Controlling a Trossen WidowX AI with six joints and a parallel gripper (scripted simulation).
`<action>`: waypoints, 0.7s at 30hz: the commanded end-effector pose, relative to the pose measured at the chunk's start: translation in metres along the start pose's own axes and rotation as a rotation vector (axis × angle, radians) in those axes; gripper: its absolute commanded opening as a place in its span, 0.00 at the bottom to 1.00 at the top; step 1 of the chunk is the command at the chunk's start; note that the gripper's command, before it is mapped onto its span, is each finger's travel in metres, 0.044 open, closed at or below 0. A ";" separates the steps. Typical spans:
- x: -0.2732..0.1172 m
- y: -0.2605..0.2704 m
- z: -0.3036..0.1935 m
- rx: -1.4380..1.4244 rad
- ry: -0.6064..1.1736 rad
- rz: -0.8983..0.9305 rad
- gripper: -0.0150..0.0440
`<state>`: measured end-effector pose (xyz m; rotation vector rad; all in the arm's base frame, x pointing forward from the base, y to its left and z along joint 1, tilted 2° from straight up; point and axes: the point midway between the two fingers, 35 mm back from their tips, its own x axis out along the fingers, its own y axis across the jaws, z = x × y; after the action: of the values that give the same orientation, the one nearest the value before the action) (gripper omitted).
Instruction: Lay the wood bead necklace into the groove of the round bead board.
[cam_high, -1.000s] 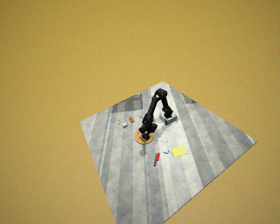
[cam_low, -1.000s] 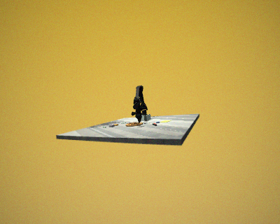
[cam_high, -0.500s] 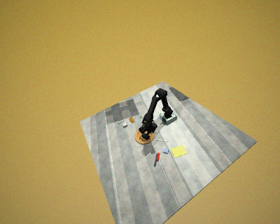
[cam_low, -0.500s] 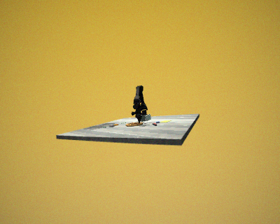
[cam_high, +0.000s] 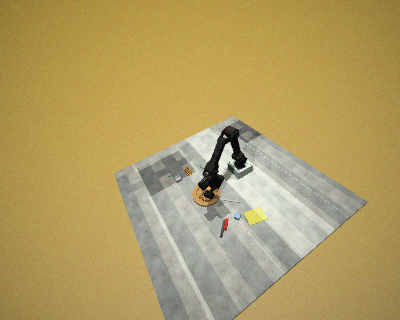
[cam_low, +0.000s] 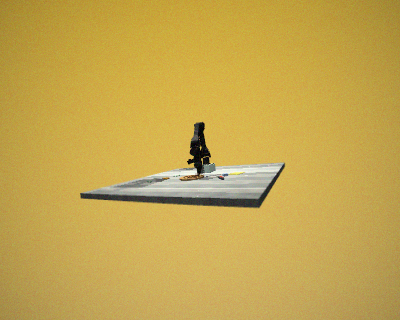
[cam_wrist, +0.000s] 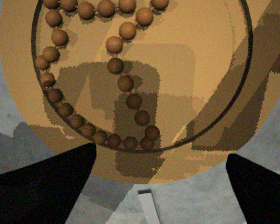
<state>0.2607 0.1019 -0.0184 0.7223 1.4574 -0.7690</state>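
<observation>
The round wooden bead board lies flat on the mat. Its dark ring groove shows in the wrist view. The brown bead necklace lies on the board. Its lower left run follows the groove from the left side to the bottom. There it bends sharply at the ring and crosses the inside upwards. More beads cross at the top, partly cut off by the frame. My gripper is open and empty, low over the board's near rim, its fingertips either side of the bend.
A thin pale stick lies beside the board. A yellow sheet, a blue block and a red and dark object lie farther off. An orange piece and a small grey object lie on the other side.
</observation>
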 end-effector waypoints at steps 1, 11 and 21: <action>-0.023 0.005 0.009 -0.166 -0.009 0.016 0.73; -0.018 0.005 0.010 -0.203 -0.010 0.016 0.46; -0.015 0.008 0.011 -0.197 -0.011 0.025 0.46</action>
<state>0.2743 0.0983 -0.0006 0.5857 1.4864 -0.5989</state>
